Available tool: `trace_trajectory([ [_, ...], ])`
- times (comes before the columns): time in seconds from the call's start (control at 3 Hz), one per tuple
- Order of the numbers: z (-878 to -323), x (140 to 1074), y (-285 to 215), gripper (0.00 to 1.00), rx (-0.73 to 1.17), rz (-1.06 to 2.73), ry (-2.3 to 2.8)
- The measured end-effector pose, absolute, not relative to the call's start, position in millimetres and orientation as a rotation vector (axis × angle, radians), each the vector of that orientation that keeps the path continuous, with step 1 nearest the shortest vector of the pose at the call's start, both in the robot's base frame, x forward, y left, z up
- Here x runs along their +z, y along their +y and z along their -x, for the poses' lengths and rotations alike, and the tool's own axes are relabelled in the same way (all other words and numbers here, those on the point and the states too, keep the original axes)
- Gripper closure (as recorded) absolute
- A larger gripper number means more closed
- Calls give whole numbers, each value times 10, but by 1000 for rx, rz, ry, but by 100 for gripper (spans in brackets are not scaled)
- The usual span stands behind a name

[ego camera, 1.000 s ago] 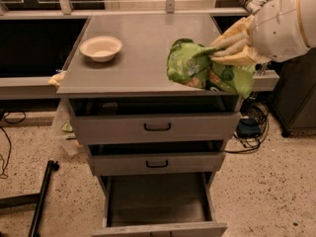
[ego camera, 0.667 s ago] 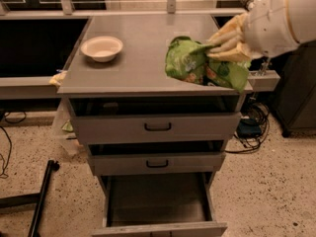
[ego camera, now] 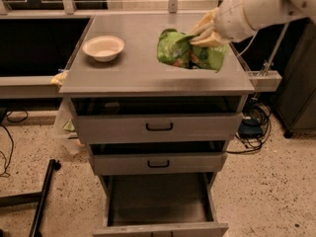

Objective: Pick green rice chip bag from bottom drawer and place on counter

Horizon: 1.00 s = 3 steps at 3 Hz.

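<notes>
1. Gripper (ego camera: 205, 33) over right far part of counter (ego camera: 138, 70), arm reaching in from right.
2. Jaws pinched shut on top edge of green rice chip bag (ego camera: 187, 53); bag crumpled below, contact with counter unclear.
3. White bowl (ego camera: 103, 47) at left, well apart from bag.
4. Bottom drawer (ego camera: 158, 209) pulled open, near side.

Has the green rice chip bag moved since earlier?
Yes. Held by the gripper, the green rice chip bag shifted inward from the right edge of the counter, toward the white bowl.
</notes>
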<state>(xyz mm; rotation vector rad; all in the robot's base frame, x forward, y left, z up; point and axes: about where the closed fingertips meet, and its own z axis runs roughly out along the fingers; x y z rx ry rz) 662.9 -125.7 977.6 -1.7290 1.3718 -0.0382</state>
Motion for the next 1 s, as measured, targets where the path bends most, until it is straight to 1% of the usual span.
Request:
trace_trajectory([
  [0.33,-7135,9549,-1161,100,-49,1753,1344],
  [0.67,-7220,9555,-1095,82,-41,1745,1332],
  [1.0,-7215,9551,-1095,57,-41,1746,1333],
])
